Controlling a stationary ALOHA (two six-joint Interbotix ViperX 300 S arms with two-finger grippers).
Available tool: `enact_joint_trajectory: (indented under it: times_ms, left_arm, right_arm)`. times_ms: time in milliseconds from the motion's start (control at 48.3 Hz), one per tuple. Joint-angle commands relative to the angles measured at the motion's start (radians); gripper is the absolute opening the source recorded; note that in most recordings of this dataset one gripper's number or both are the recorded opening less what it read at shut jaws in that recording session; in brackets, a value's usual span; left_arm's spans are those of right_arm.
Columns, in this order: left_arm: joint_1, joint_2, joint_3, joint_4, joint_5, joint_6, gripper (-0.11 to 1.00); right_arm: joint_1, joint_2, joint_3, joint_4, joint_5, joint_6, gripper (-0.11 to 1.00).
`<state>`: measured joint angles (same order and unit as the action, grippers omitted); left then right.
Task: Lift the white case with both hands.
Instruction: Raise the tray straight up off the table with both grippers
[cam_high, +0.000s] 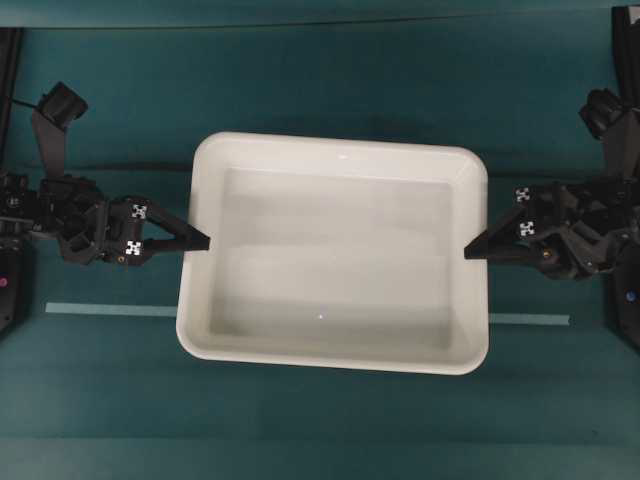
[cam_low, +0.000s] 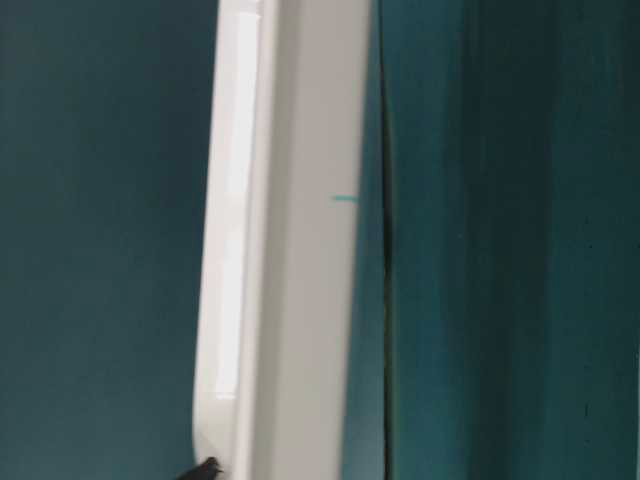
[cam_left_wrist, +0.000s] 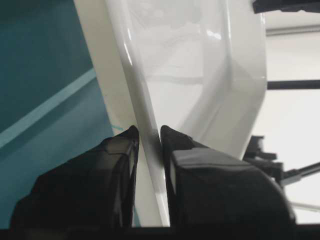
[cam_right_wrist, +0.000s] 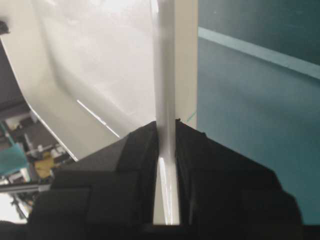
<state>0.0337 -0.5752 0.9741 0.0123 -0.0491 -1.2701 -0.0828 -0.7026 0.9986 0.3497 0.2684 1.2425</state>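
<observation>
The white case (cam_high: 333, 255) is a big shallow glossy tray in the middle of the overhead view, above the teal table. My left gripper (cam_high: 203, 242) is shut on its left rim, and my right gripper (cam_high: 471, 251) is shut on its right rim. In the left wrist view the rim (cam_left_wrist: 142, 107) runs between the two black fingers of the left gripper (cam_left_wrist: 148, 131). In the right wrist view the rim (cam_right_wrist: 164, 60) is pinched between the jaws of the right gripper (cam_right_wrist: 166, 122). The table-level view shows the case's side wall (cam_low: 290, 250) close up and blurred.
A pale teal tape strip (cam_high: 110, 311) runs across the table under the case, showing again on the right (cam_high: 530, 320). The black arm bases stand at the far left (cam_high: 10, 290) and far right (cam_high: 628, 300) edges.
</observation>
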Motion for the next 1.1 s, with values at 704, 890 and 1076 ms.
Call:
enact_joint_trajectory:
  times_ms: [704,890,1076]
  left_arm:
    - [-0.015,-0.054,-0.239,0.005,0.130,-0.002,0.13]
    - [-0.015,-0.071,-0.262,0.005,0.152,-0.002,0.13]
    - [-0.015,-0.098,-0.287,0.005,0.216,-0.002,0.13]
  right_arm:
    - [-0.074,-0.109,-0.221,-0.006,0.192,-0.002,0.10]
    - [-0.078,-0.112,-0.272,-0.006,0.232,0.000,0.10]
    - [-0.080,-0.112,-0.316,-0.006,0.245,0.000,0.10]
